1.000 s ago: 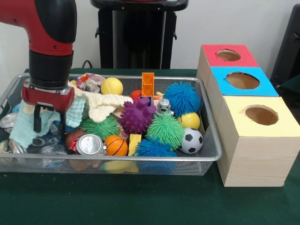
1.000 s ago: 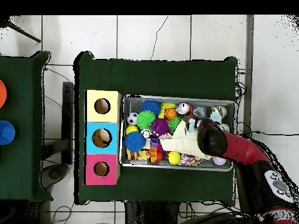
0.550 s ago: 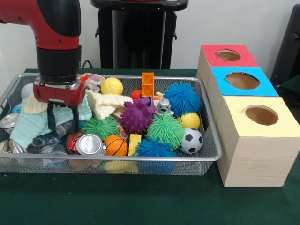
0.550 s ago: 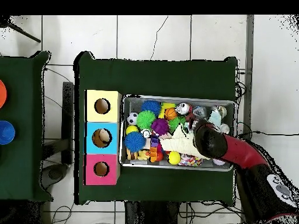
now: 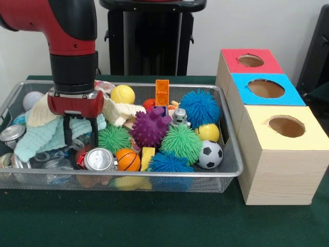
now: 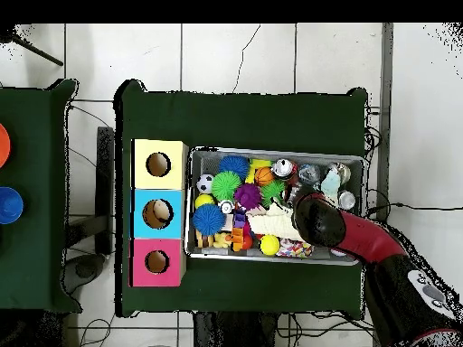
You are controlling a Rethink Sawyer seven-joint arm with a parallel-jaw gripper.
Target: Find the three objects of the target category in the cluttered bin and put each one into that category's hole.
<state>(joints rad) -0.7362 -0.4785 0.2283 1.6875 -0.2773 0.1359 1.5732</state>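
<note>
Tool (image 5: 79, 135), seen from the front, has slid rightward across the basket (image 5: 226, 170) at left of frame, fingers spread and empty above the can (image 5: 99, 159). From overhead, the arm covers the tool; the can (image 6: 283, 168) sits at the basket's upper edge, boxes (image 6: 157, 213) left. Searching continues.

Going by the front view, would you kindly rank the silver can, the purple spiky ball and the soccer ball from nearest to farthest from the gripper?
1. Silver can: just below and right of the gripper.
2. Purple spiky ball: mid-bin, farther right.
3. Soccer ball: near the bin's right end.
</note>
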